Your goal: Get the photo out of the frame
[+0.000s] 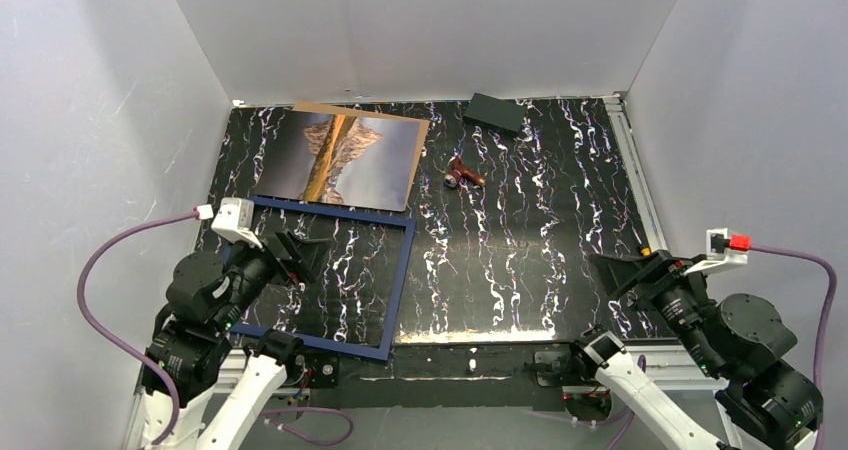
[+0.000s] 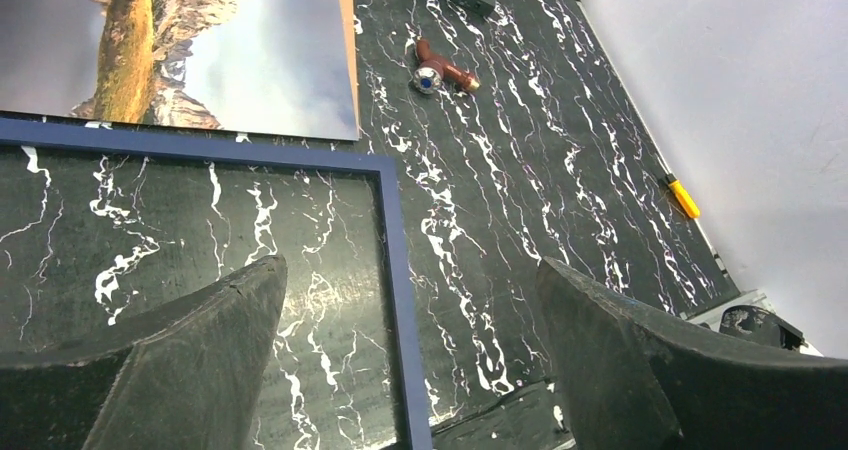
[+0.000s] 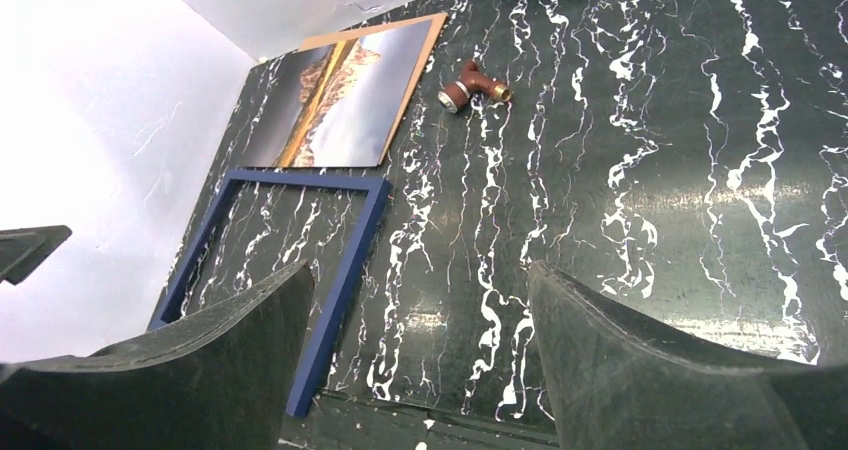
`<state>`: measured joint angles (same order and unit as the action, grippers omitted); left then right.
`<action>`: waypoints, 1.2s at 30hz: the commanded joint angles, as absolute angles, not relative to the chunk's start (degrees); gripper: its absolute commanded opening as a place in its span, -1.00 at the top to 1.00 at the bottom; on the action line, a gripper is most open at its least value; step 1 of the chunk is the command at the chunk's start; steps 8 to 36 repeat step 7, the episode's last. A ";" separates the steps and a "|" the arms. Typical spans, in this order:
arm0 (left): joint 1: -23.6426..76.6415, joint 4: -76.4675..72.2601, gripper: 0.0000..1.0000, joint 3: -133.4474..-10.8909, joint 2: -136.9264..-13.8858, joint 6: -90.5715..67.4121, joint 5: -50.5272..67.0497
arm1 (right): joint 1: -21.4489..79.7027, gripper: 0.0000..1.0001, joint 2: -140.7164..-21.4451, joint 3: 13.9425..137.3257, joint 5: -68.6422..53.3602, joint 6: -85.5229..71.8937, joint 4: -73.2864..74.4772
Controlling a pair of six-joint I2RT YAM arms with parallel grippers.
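**Frame** [image 1: 402,282]: thin, flat, navy-blue rectangular border lying flat on the table [image 1: 540,240]. The table top is glossy black with white marble-like veining, and this shows through the frame's open middle. Nothing is seated in the frame.

**Photo** [image 1: 345,158]: out of the frame, lying flat and face up just beyond the frame's far rail. It is a rectangular print with a smooth surface showing brown rock mirrored on grey-blue sky. A plain brown board edge shows along its far and right sides. In the L wrist view a sliver of table shows between the print and the far rail.

**L gripper** [image 2: 408,270]: positioned over the frame's open middle. Its jaws are spread wide w/ nothing between them. The fingers are matte black, curved and scuffed.

**R gripper** [image 3: 418,270]: well to the right of the frame, over bare table. Its jaws are likewise wide apart and hold nothing.

**Other items:**
- Small reddish-brown T-shaped fitting [image 1: 463,174] w/ a metallic end, beyond the frame's far-right corner and near the photo's right edge.
- Flat black block [image 1: 497,112], further back from the frame than the fitting.
- Small orange item [image 2: 684,198] at the table edge, far right of the frame. Type cannot be told.
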<state>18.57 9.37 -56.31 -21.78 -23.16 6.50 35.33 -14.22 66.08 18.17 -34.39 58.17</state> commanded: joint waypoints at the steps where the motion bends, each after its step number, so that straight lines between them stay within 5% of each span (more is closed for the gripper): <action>1: 18.72 9.17 -0.91 -59.44 -22.04 -22.94 6.19 | 35.27 -0.73 -13.51 67.48 20.03 -34.96 58.98; 36: 18.77 9.30 -0.92 -59.13 -21.81 -23.86 6.18 | 35.33 -0.74 -10.36 65.02 17.13 -32.68 57.26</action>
